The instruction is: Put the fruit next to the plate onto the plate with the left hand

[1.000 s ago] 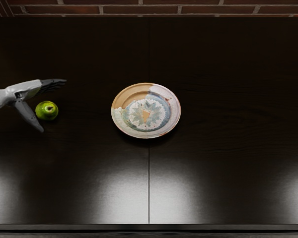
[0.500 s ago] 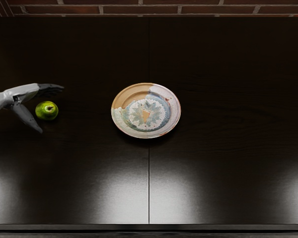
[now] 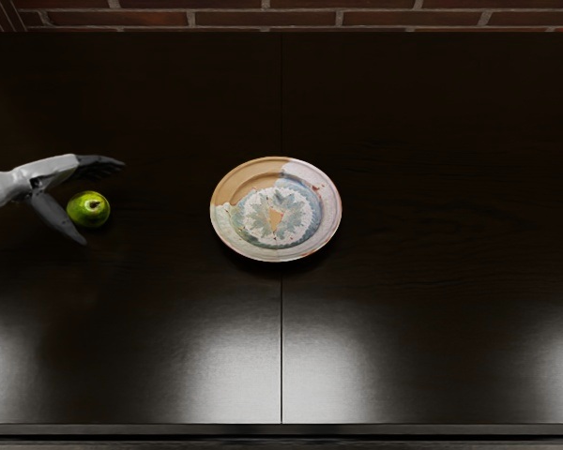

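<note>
Reaches in from the left edge with the left hand (image 3: 47, 178) open, dark fingers (image 3: 98, 167) stretched past the far side of the green apple (image 3: 88, 208), thumb slanting down just beside its left, gripping nothing. Has the apple sitting on the dark counter (image 3: 403, 328), well left of the patterned ceramic plate (image 3: 227, 187).

No legible text, labels or numbers anywhere.

I'm looking down on what I take for a rendered home dining spot: a dark, glossy wooden table (image 3: 432, 328) against a red brick wall (image 3: 263, 17), with a glazed, patterned plate (image 3: 233, 183) on it.
</note>
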Controlling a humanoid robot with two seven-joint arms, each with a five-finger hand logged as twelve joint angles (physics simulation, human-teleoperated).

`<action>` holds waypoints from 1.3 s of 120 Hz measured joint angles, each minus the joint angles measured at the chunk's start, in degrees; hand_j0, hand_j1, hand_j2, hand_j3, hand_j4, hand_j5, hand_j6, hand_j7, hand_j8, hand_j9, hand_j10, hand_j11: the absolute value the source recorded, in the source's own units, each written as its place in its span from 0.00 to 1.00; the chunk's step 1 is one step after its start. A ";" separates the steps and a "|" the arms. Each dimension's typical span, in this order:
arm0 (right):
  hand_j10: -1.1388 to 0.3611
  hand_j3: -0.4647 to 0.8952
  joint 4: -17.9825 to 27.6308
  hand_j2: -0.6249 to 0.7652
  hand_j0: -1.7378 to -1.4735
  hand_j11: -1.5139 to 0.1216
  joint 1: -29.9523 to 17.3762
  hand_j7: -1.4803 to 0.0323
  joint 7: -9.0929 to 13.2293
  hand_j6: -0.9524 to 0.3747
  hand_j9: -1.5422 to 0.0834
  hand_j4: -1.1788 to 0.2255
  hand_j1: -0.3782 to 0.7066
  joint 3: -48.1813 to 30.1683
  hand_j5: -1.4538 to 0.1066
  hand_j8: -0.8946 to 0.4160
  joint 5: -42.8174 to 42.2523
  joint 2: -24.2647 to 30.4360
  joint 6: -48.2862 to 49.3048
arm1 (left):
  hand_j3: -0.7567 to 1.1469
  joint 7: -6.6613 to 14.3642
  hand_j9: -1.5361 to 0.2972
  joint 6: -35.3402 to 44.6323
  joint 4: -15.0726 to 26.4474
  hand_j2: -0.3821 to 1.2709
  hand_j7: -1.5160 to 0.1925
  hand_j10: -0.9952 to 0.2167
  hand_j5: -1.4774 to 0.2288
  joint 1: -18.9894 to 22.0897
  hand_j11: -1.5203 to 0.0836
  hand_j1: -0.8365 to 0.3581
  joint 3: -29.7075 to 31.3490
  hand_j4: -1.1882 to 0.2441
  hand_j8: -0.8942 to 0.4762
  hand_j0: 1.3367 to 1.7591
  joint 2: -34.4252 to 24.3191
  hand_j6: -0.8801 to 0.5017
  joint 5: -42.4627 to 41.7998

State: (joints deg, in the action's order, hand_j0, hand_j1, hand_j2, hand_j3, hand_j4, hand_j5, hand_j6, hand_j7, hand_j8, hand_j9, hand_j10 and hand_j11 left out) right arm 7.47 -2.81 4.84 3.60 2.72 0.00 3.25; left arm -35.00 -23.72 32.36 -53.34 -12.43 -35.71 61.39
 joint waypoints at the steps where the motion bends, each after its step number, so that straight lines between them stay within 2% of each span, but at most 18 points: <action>1: 0.74 0.34 0.00 0.45 0.30 0.91 0.00 0.96 0.00 0.70 0.93 0.82 0.05 0.00 0.91 0.66 0.00 0.00 0.00 | 0.40 0.00 0.72 0.01 -0.02 0.25 0.76 0.68 0.74 0.00 0.82 0.83 0.01 0.71 0.53 0.76 0.01 0.51 0.00; 156: 0.74 0.34 0.00 0.45 0.30 0.91 0.00 0.96 0.00 0.70 0.93 0.82 0.05 0.00 0.91 0.66 0.00 0.00 0.00 | 0.40 0.00 0.69 4.61 -1.52 0.26 0.73 0.65 0.71 -0.53 0.78 0.79 3.97 0.68 0.50 0.76 3.01 0.48 0.00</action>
State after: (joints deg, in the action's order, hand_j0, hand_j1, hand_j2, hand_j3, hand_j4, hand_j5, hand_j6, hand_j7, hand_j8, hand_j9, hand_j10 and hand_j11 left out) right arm 7.47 -2.81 4.84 3.60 2.72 0.00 3.25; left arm -35.00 -19.11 30.85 -53.87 -8.46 -32.70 61.40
